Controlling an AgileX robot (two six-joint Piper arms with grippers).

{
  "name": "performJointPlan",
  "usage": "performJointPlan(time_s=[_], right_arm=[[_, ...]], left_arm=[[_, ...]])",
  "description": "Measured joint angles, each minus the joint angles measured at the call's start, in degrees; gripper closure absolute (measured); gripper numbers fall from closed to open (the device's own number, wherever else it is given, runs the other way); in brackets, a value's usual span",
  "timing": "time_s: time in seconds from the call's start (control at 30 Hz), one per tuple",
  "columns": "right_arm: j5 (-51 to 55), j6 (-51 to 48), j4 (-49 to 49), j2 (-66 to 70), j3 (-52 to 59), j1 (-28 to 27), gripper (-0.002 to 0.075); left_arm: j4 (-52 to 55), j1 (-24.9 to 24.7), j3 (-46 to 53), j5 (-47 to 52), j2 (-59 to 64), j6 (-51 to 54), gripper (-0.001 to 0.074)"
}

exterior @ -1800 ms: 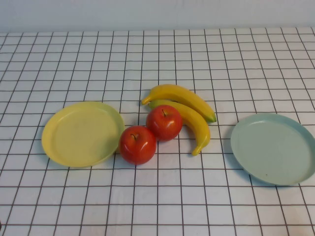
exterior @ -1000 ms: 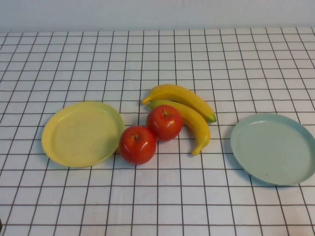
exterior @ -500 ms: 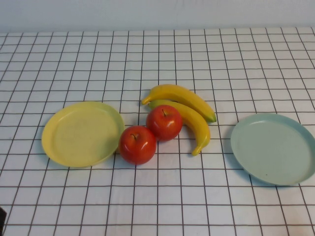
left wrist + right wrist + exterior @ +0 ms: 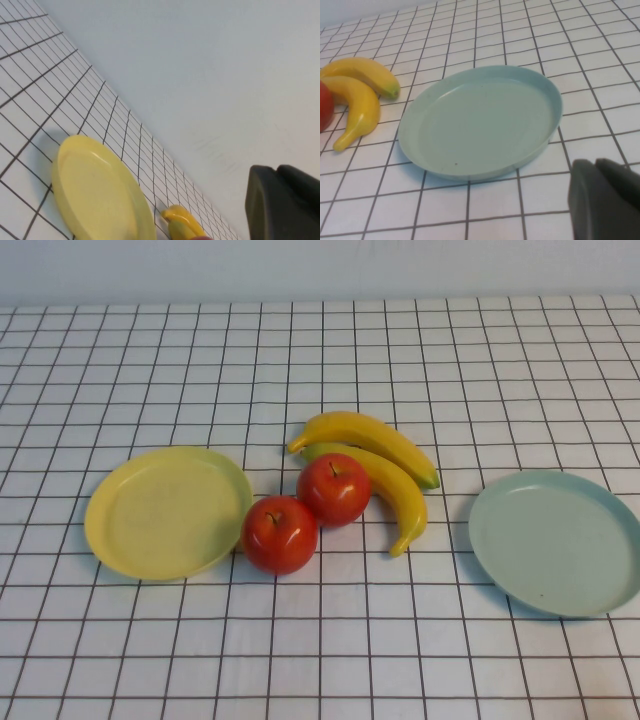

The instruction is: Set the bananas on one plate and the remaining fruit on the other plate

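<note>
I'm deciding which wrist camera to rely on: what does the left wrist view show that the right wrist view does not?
Only the left wrist view shows the round yellow plate and the left gripper, raised above the table. Only the right wrist view shows the round pale blue-green plate and the right gripper. Shared: a red apple's edge, both yellow bananas and the white checked tablecloth.

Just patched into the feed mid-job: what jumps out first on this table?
Dead centre on the checked cloth sit two red apples touching each other, with two bananas curled right behind them. The yellow plate lies to their left, against the nearer apple, and the pale blue-green plate lies apart to the right; neither holds anything. Neither claw is over the table: only a dark part of the left claw and right claw shows at its wrist view's edge.
</note>
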Motion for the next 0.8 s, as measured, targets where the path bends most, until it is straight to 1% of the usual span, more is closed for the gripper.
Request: performJointPlan(time_s=[0.13,0.2,0.3,0.4,0.5,0.63,0.7,0.8], right_arm=[[0.0,0.0,0.0,0.0,0.0,0.0,0.0743],[0.0,0.0,0.0,0.0,0.0,0.0,0.0743],[0.0,0.0,0.0,0.0,0.0,0.0,0.0743],[0.0,0.0,0.0,0.0,0.0,0.0,0.0743],[0.0,0.0,0.0,0.0,0.0,0.0,0.0743],[0.0,0.0,0.0,0.0,0.0,0.0,0.0743],[0.0,0.0,0.0,0.0,0.0,0.0,0.0743],[0.0,0.0,0.0,0.0,0.0,0.0,0.0743]], left_arm=[[-0.66,0.0,0.0,0.0,0.0,0.16,0.074],[-0.32,0.0,-0.17,1.93,0.0,1.3,0.074],[2.23,0.0,-4.18,9.81,0.14,9.02,0.074],[4.48,0.0,-12.09,16.7,3.86,18.52,0.074],[5.26,0.0,-19.46,22.99,11.57,27.38,0.074],[5.88,0.0,-28.89,33.16,25.39,39.25,0.074],[7.11,0.0,-33.91,39.05,32.53,42.9,0.074],[11.45,0.0,-42.51,46.77,42.19,44.68,0.074]])
